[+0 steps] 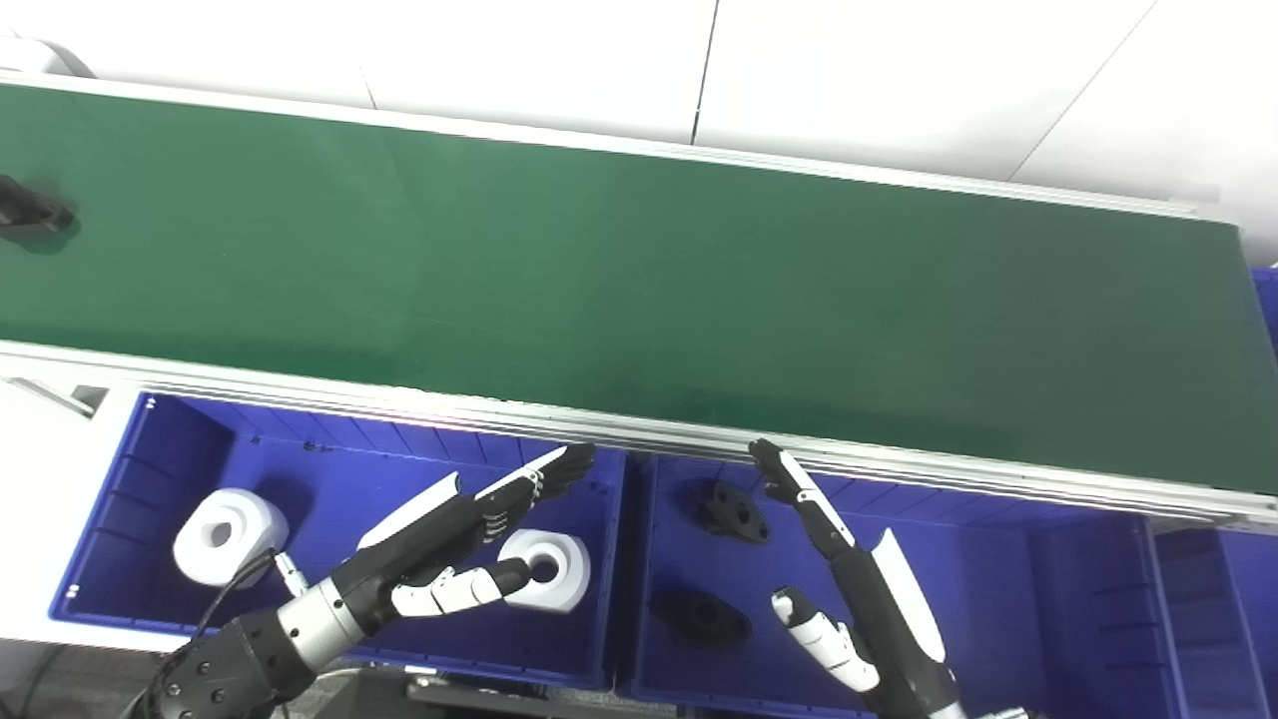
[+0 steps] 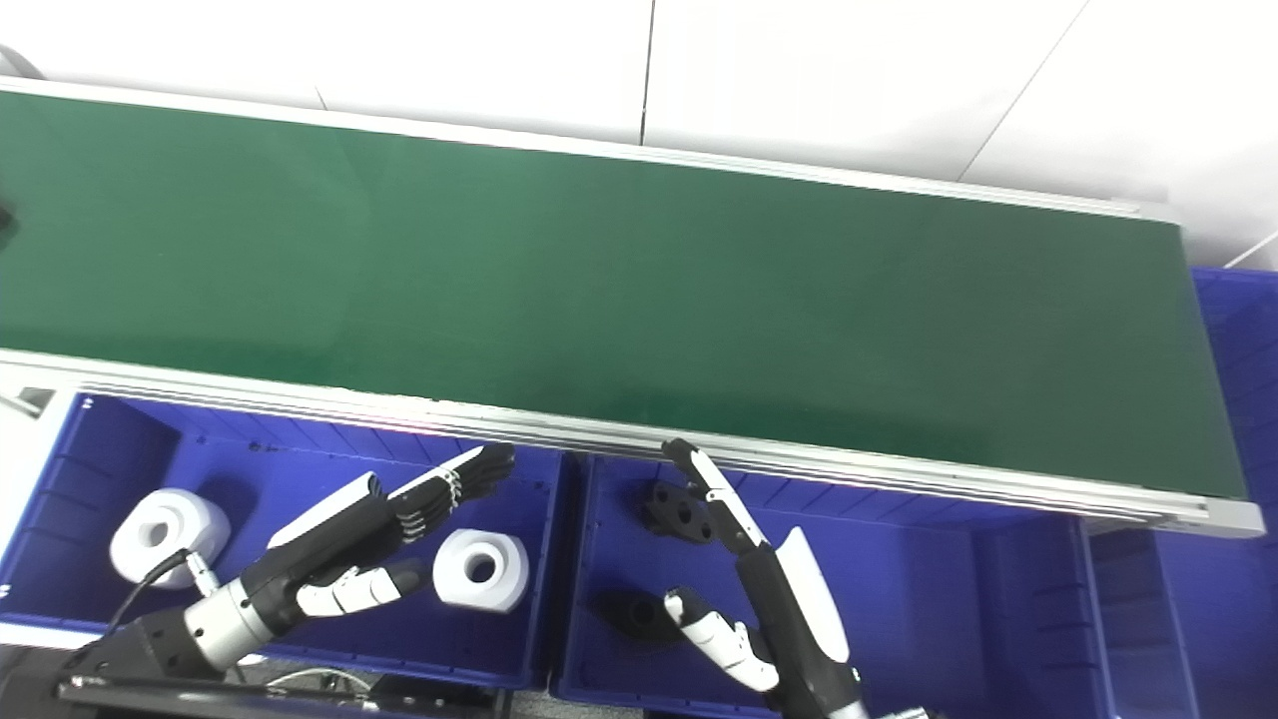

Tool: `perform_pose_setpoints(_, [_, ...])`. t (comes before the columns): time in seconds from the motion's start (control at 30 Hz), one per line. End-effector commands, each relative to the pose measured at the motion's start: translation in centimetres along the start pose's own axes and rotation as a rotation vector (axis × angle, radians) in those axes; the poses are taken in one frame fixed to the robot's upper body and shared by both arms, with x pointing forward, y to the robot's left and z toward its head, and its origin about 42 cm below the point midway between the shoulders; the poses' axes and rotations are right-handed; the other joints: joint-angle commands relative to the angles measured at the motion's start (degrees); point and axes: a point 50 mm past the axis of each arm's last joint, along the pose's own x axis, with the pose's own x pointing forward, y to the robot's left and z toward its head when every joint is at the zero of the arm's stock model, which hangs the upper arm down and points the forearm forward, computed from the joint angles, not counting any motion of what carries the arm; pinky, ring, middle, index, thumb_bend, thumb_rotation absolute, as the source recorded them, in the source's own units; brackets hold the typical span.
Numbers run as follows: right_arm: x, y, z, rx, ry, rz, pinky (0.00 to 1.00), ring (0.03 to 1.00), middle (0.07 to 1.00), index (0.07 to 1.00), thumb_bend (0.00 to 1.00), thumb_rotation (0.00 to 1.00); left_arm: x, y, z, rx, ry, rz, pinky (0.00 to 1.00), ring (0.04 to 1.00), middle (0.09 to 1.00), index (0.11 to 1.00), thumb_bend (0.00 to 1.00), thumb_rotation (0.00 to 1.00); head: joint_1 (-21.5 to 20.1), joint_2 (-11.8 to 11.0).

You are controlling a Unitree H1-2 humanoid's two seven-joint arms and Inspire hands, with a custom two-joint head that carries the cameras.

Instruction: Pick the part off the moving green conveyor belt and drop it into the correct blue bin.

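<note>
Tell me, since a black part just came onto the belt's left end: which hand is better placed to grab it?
Probably the left hand. It hovers open over the left bin, nearer the black part. The right hand, also open, hovers over the right bin.

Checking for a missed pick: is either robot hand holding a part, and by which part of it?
Nothing is held: left robot hand and right robot hand hover open above the blue bins.

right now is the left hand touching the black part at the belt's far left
Apart. The left eye view shows the left hand over the blue bin, green belt separating it from the black part.
</note>
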Motion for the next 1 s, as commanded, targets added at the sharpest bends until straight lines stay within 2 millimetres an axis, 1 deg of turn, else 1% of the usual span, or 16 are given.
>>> perform_pose_setpoints(0.0, [0.07, 0.0, 1.03, 0.002, -0.035, -0.012, 0.88, 0.93, 0.959, 0.943, 0.55, 1.0, -0.28, 0.3, 0.78, 0.022, -0.03, 0.004, 1.0, 1.0, 1.0, 1.0, 0.36, 0.78, 0.1, 0.1])
perform_pose_setpoints(0.27, [-0.09, 0.07, 1.16, -0.003, -0.03, -0.004, 0.88, 0.929, 0.96, 0.943, 0.54, 1.0, -0.21, 0.25, 0.7, 0.014, -0.026, 0.007, 1.0, 1.0, 1.0, 1.0, 0.36, 0.78, -0.1, 0.0])
perform_pose_setpoints(0.4, [-0.11, 0.14, 1.2, -0.003, -0.03, 0.0, 0.88, 0.93, 0.961, 0.945, 0.54, 1.0, -0.29, 0.23, 0.77, 0.025, -0.028, 0.008, 0.99, 1.0, 1.0, 1.0, 0.36, 0.8, -0.3, 0.1])
perform_pose_setpoints(0.5, [-0.17, 0.11, 1.28, -0.003, -0.026, 0.005, 0.88, 0.931, 0.961, 0.948, 0.54, 1.0, -0.25, 0.19, 0.83, 0.021, -0.03, 0.006, 1.0, 1.0, 1.0, 1.0, 0.36, 0.8, -0.1, 0.4])
perform_pose_setpoints(0.63, [-0.31, -0.02, 1.2, 0.006, -0.015, 0.005, 0.88, 0.931, 0.962, 0.946, 0.56, 1.0, -0.03, -0.09, 0.81, 0.016, -0.027, 0.006, 1.0, 1.0, 1.0, 1.0, 0.37, 0.8, 0.5, 0.3])
perform_pose_setpoints(0.67, [-0.33, -0.05, 1.14, 0.001, -0.017, 0.005, 0.87, 0.928, 0.959, 0.944, 0.55, 1.0, 0.02, -0.14, 0.85, 0.02, -0.025, 0.004, 1.0, 1.0, 1.0, 1.0, 0.37, 0.81, 0.5, 0.3])
perform_pose_setpoints(0.87, [-0.41, -0.18, 1.03, -0.007, -0.022, 0.009, 0.87, 0.923, 0.956, 0.941, 0.54, 1.0, 0.19, -0.43, 0.75, 0.009, -0.041, 0.008, 1.0, 1.0, 1.0, 1.0, 0.36, 0.78, 0.6, 0.4])
perform_pose_setpoints(0.93, [-0.43, -0.23, 1.07, -0.006, -0.022, 0.009, 0.87, 0.925, 0.958, 0.943, 0.54, 1.0, 0.17, -0.57, 0.8, 0.012, -0.039, 0.009, 1.0, 1.0, 1.0, 1.0, 0.36, 0.78, 0.8, 0.3])
perform_pose_setpoints(0.97, [-0.49, -0.28, 1.05, -0.006, -0.022, 0.009, 0.87, 0.925, 0.958, 0.943, 0.54, 1.0, 0.2, -0.68, 0.76, 0.011, -0.042, 0.01, 1.0, 1.0, 1.0, 1.0, 0.36, 0.78, 2.2, -0.1])
